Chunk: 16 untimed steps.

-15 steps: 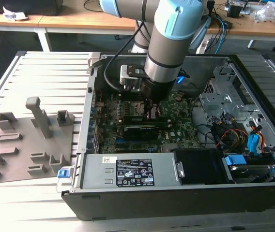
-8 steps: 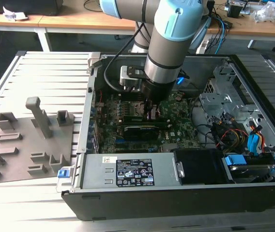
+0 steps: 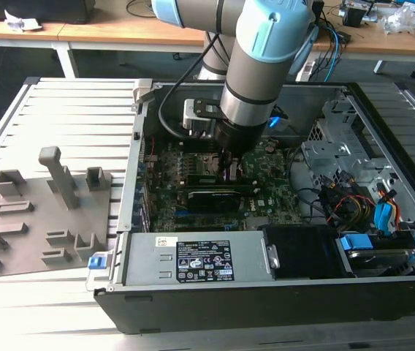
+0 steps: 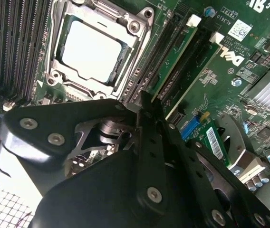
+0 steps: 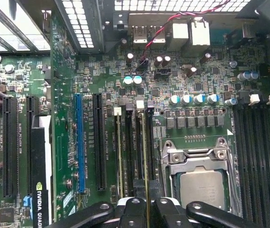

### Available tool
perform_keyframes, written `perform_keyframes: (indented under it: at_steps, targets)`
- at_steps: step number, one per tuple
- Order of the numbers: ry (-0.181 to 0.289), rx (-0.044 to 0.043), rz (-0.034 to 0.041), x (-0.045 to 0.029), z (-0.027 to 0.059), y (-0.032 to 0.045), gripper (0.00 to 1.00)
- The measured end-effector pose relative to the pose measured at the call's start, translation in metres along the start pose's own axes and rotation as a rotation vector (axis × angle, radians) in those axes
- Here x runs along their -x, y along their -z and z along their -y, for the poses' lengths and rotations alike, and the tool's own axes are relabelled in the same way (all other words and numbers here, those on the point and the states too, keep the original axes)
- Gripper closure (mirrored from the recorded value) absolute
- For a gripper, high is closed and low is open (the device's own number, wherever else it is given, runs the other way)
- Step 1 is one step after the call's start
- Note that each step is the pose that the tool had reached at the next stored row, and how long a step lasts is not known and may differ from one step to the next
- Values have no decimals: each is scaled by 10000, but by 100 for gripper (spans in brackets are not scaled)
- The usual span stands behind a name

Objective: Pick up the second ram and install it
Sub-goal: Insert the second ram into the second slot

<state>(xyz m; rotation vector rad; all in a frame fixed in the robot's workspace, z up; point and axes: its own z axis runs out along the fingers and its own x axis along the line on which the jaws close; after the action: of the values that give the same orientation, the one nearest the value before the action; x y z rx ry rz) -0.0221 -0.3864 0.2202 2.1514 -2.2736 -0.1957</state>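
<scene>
Hand [image 5: 147, 209] grips one second ram [image 5: 146, 180] over one motherboard [image 5: 201, 76].

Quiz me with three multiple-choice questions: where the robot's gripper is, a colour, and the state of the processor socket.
1. Where is the gripper? A over the grey plate; B inside the computer case, over the motherboard; C above the desk.
2. The long slot beside the black ones is: A blue; B red; C white.
3. The processor socket is: A under a cooler; B removed; C uncovered.
Answers: B, the arm reaches into the case; A, plain in the first wrist view; C, its chip shows.
</scene>
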Motion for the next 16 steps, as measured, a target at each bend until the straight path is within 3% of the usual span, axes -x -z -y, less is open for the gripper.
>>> perform_keyframes:
  at_steps: [12,13,15,16]
  targets:
    - [20,-5,25,-6,8,-32,85]
    - [12,1,11,-9,4,-27,79]
    - [11,1,12,-7,1,-3,79]
    - [10,2,11,-1,-5,65,79]
